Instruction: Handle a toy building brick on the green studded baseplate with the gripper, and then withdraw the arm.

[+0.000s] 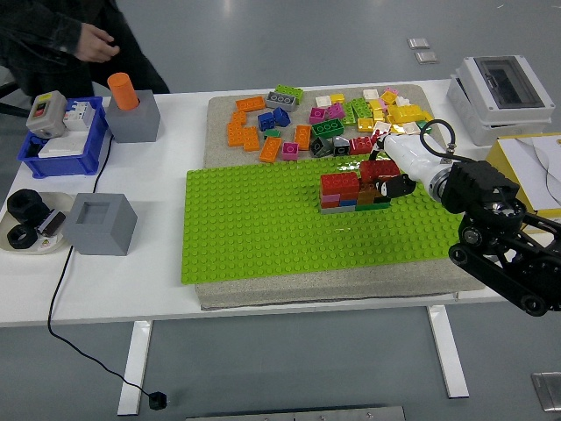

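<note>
Fingers of the right hand [390, 178] are closed around a red brick [378, 169], held right over the right end of the small stacked block wall [353, 193]. That wall stands on the green studded baseplate [263, 228], with loose bricks [329, 123] heaped behind it; at far left a person [61, 39] stands by the blue bin [53, 149]

Open baseplate [263, 228] left of brick stack [351, 193]
</note>
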Tool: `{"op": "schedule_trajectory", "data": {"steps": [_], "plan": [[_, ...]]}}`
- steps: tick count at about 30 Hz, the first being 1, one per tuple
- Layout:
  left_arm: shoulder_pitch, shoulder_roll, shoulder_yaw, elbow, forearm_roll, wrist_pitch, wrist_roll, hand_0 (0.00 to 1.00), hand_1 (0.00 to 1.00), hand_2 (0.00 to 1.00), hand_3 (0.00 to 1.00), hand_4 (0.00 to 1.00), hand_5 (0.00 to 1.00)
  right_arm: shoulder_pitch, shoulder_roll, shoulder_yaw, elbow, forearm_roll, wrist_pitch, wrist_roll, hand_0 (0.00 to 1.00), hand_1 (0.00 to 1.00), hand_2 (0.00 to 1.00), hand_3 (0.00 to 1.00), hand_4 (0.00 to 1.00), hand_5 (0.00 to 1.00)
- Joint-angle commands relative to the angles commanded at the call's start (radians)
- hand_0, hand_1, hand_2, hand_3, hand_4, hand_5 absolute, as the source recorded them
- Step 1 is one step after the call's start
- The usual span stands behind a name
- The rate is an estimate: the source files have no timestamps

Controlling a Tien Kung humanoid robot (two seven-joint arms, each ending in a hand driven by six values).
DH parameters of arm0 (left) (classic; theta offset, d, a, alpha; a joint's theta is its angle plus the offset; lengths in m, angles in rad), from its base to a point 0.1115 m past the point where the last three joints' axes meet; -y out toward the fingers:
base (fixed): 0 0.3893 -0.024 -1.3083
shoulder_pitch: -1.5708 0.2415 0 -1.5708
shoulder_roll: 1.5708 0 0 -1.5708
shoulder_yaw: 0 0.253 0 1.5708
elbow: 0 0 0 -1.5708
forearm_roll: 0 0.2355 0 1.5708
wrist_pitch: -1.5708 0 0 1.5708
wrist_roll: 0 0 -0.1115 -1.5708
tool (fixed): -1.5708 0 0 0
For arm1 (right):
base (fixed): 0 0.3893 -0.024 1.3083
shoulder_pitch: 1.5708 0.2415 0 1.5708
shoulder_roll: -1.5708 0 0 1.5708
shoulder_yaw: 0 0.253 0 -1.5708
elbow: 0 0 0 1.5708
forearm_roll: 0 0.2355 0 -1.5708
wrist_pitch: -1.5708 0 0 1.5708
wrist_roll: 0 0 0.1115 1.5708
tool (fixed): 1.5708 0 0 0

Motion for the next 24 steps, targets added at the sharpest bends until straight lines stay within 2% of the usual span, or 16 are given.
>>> {"op": "schedule_trajectory", "data": {"steps": [24], "plan": [[0.0,-0.001,-0.002,0.0,0.001,0.0,0.0,0.631,0.587,0.564,0.586,0.63,0.209,-0.004,0.016,-0.016,-0.005,0.008,0.001,-0.001,0.823,0.878,0.915,0.567,0.573,0.161]]}}
